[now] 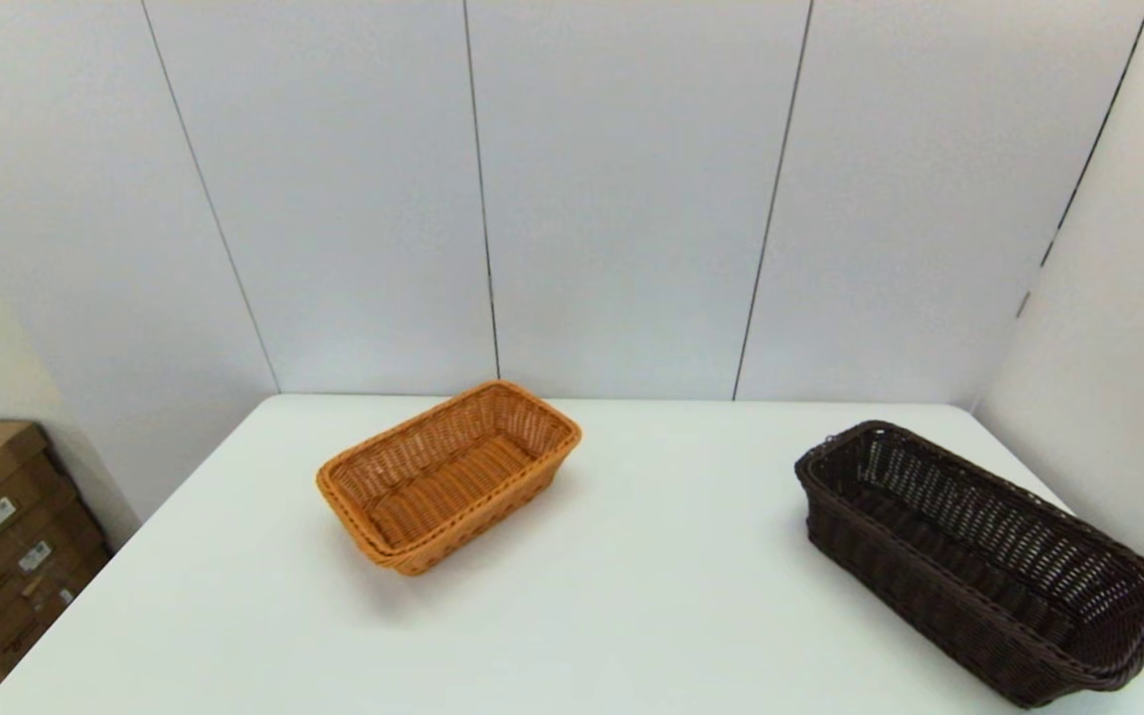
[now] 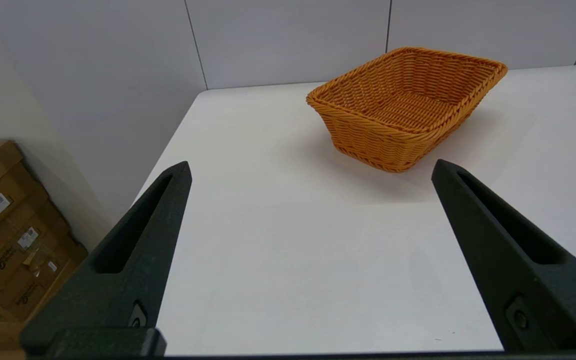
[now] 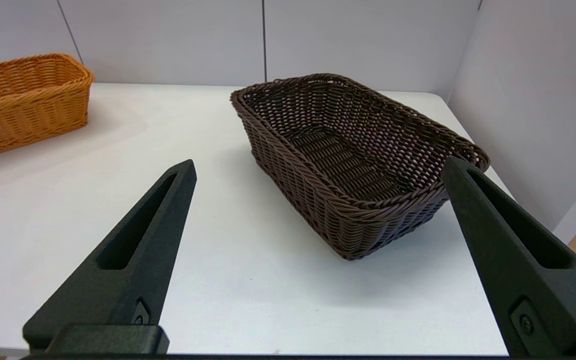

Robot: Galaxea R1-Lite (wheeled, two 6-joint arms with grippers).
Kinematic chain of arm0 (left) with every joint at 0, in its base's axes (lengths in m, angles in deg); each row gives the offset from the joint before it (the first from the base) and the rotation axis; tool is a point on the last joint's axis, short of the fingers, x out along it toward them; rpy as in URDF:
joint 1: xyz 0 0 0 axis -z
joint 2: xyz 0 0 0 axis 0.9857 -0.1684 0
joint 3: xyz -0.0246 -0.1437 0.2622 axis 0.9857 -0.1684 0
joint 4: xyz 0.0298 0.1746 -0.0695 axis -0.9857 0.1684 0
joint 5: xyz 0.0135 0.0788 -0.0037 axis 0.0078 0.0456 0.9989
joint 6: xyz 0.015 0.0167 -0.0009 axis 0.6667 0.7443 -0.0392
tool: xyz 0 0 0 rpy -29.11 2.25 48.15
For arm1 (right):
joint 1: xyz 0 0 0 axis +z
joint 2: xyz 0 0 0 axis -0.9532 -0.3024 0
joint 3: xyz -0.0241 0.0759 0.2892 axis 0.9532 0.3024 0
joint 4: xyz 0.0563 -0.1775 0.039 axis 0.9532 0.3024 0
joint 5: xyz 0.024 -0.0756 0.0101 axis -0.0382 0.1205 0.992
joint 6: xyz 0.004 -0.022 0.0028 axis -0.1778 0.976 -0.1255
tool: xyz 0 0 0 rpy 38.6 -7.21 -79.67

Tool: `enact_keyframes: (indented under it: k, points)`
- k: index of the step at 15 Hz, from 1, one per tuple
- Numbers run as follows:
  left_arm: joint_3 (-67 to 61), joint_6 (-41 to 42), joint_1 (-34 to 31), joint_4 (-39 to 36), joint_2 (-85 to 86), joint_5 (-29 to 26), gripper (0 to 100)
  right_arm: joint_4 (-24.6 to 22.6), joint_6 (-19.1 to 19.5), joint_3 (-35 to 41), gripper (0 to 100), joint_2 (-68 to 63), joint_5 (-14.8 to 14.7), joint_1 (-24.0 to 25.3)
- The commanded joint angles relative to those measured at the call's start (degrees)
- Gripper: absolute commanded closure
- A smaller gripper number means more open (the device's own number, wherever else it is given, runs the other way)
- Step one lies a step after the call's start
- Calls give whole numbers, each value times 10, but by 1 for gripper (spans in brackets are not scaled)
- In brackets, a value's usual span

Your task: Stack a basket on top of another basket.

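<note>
Dark brown rectangular woven wicker basket with open-weave sides and braided rim sits upright on the white table, near the table's right edge and close to the side wall panel. Orange-tan rectangular woven wicker basket with flared sides sits upright toward the left-centre of the table, nearer the back wall. The two baskets are well apart, both resting on the tabletop, both with nothing inside; neither is stacked

Right gripper: fingers spread wide, holding nothing. It hangs at the near edge of the table, short of the dark brown basket. The basket lies ahead of it, its near short end between the two fingertips in line of sight but farther out, not touched. The right-hand finger overlaps the basket's near corner in the wrist view; contact cannot be confirmed and it looks apart. Orange-tan basket is well off to this gripper's left, only partly in view

Left gripper: fingers spread wide, holding nothing, also at the near table edge. Orange-tan basket lies ahead and slightly to its right, clearly apart from both fingertips. Stacked brown cardboard boxes stand on the floor beyond the table's left side

Neither arm shows in the head view
</note>
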Motion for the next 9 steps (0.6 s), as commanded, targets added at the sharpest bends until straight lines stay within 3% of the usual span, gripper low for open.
enact_keyframes:
  k: [1, 9]
  points:
    - [0, 0, 0, 0, 0, 0, 0, 0, 0, 1, 0, -1, 0, 0]
    - [0, 0, 0, 0, 0, 0, 0, 0, 0, 1, 0, -1, 0, 0]
